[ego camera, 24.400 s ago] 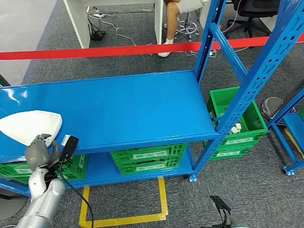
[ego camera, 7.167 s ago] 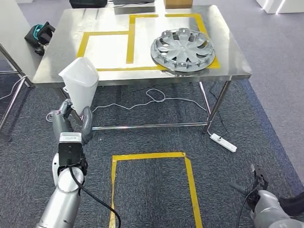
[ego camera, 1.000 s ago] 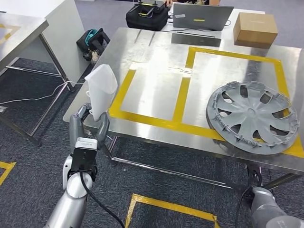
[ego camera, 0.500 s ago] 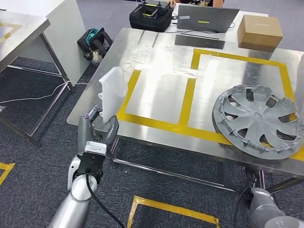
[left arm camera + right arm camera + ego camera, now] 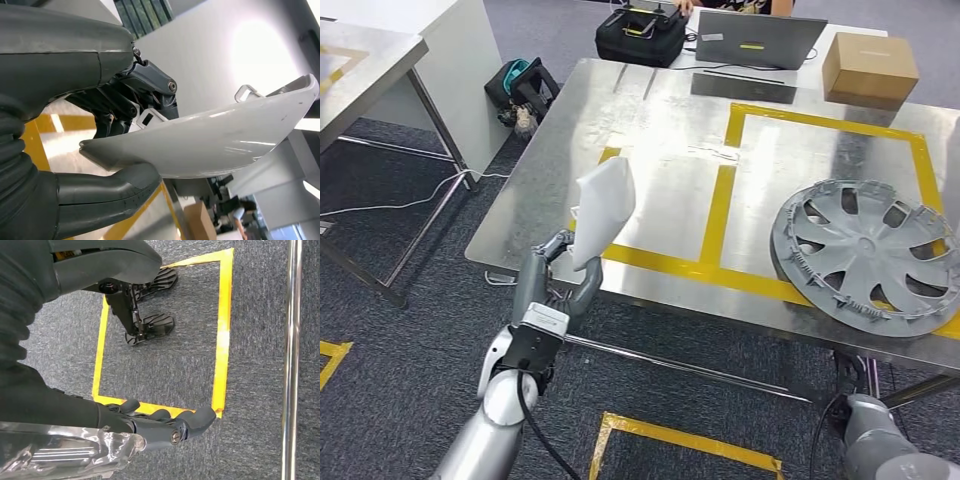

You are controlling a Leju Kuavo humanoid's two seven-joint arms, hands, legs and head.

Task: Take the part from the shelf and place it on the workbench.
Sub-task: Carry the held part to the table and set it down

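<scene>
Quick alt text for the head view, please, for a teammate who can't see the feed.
The left hand holds a white part at the near edge of the steel workbench, beside a yellow-taped square. A grey hubcap lies farther right.

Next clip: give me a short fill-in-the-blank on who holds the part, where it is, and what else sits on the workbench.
1. The white part is held by the robot's ____ hand.
2. The part is held above the workbench's near edge, not yet ____ on it.
3. Inside the right-hand yellow tape outline lies a grey ____.
4. The right hand hangs over the carpet and holds ____.

Missing words: left; set down; hubcap; nothing
</scene>
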